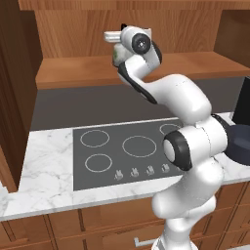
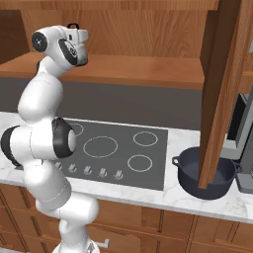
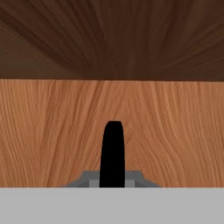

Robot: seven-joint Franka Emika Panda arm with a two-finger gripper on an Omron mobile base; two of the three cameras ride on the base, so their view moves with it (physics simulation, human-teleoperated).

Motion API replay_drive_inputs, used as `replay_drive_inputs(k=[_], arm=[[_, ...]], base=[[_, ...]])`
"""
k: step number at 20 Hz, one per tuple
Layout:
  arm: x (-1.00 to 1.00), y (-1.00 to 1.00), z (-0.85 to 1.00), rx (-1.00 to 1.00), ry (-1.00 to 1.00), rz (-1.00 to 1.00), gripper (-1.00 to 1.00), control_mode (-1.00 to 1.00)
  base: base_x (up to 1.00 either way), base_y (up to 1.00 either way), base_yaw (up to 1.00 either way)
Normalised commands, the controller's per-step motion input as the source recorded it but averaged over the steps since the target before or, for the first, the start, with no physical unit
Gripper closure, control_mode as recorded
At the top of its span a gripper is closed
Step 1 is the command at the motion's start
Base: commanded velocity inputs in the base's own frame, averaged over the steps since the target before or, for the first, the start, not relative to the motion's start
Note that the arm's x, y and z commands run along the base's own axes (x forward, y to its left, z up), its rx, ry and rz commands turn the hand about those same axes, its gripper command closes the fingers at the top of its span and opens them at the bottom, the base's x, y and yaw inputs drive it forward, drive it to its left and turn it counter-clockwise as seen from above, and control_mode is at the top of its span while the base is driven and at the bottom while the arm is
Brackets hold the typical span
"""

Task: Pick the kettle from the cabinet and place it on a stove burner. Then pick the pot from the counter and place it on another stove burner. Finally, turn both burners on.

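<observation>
The arm is rising from its base in front of the tabletop [image 1: 44,171], bending at the elbow over the dark cooktop [image 1: 122,151] and reaching up and forward into the open cabinet [image 1: 97,68]. The wrist is sitting level with the space above the thick shelf board [image 2: 138,66], and the hand is pointing toward the cabinet's rear panel.

The gripper [image 3: 112,181] is standing with its jaws drawn partly together. In the hand view a tall black loop [image 3: 112,153] is rising straight up between the two grey finger pads [image 3: 89,179], against the wood-grain back of the cabinet. This loop is the handle of the kettle [image 1: 117,52], so the gripper is clamping that handle.

In the left base view a small patch of the kettle's greenish-silver body is showing just left of the wrist, over the shelf board. Whether the kettle is resting on the board or hanging just clear of it cannot be told. In the right base view the top of the black handle is showing just above the hand.

The pot [image 2: 205,173] is sitting on the marble tabletop to the right of the cooktop, partly hidden behind the hanging edge of the open cabinet door [image 2: 222,89]. The five burner rings [image 2: 100,146] are lying bare.
</observation>
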Motion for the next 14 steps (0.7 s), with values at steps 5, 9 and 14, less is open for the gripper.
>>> replay_drive_inputs(k=[5, 9, 14], arm=[[-0.36, -0.10, 0.00, 0.00, 0.00, -0.03, 1.00, -1.00], [-0.41, -0.05, 0.00, 0.00, 0.00, -0.03, 1.00, -1.00], [-0.50, -0.02, 0.00, 0.00, -0.01, -0.01, 1.00, -1.00]], base=[[0.00, 0.00, 0.00], [0.00, 0.00, 0.00], [0.00, 0.00, 0.00]])
